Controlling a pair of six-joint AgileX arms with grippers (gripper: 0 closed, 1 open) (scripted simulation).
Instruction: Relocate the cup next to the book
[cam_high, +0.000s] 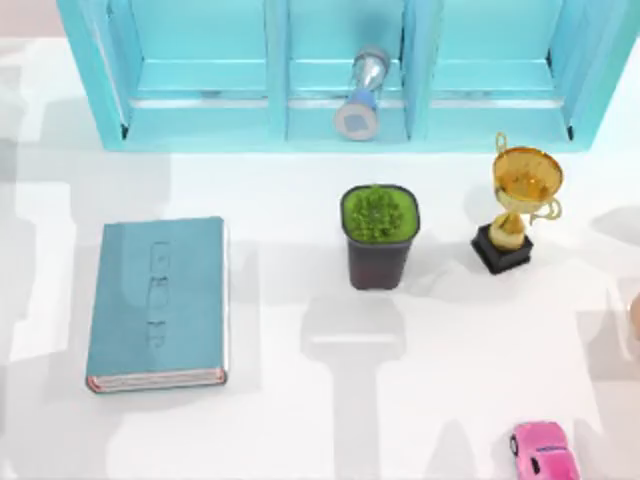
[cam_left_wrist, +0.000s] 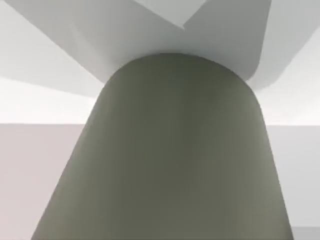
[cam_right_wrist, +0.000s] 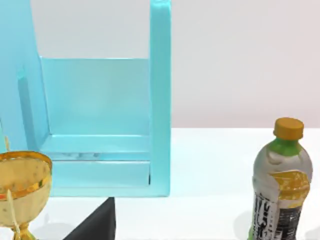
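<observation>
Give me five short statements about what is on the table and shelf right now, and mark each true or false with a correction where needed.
1. The book lies flat at the table's left side. True.
2. The trophy stands left of the book. False: it stands far to the right, beyond the potted plant.
3. An hourglass sits in the teal shelf's middle compartment. True.
4. The pink toy car rests on top of the book. False: it sits on the table near the front right.
5. The left wrist view shows a grey-olive cup very close up. True.
</observation>
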